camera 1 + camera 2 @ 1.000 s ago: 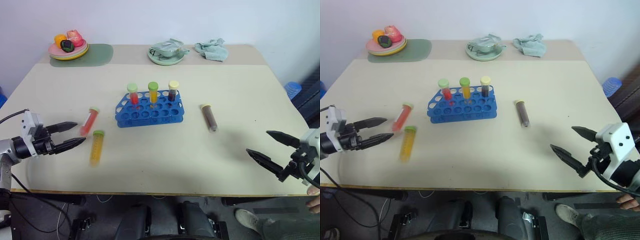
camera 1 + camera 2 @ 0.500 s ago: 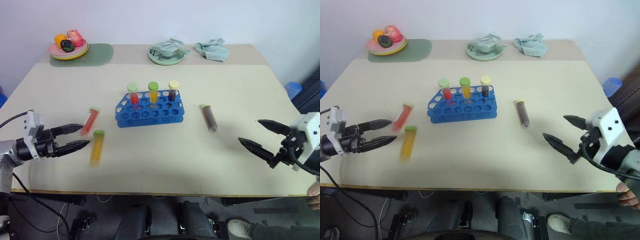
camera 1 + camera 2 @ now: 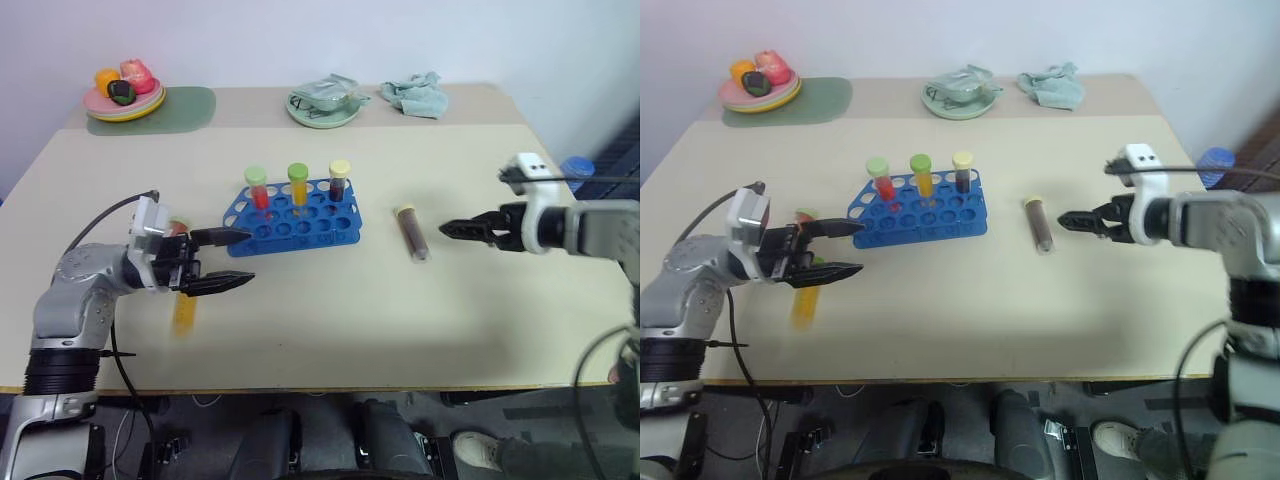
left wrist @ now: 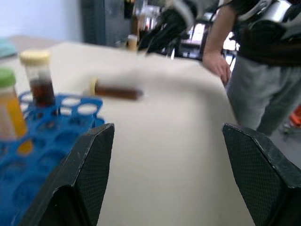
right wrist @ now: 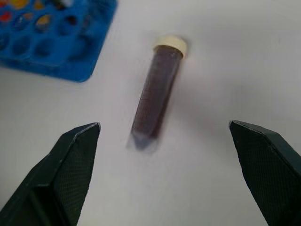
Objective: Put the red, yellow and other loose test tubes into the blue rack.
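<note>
Meanwhile both claws are spread and empty: the right claw (image 3: 458, 228) beside the brown tube (image 3: 414, 232) lying on the worktop (image 3: 400, 310), the left claw (image 3: 232, 259) near the blue rack (image 3: 295, 215).

A fruit plate (image 3: 123, 98), a dish (image 3: 322, 110) and a cloth (image 3: 413, 96) line the table's (image 3: 500, 320) far edge.

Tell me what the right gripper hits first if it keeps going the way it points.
Probably the dark brown test tube lying on the table: the open right gripper points at it, with nothing between.
</note>
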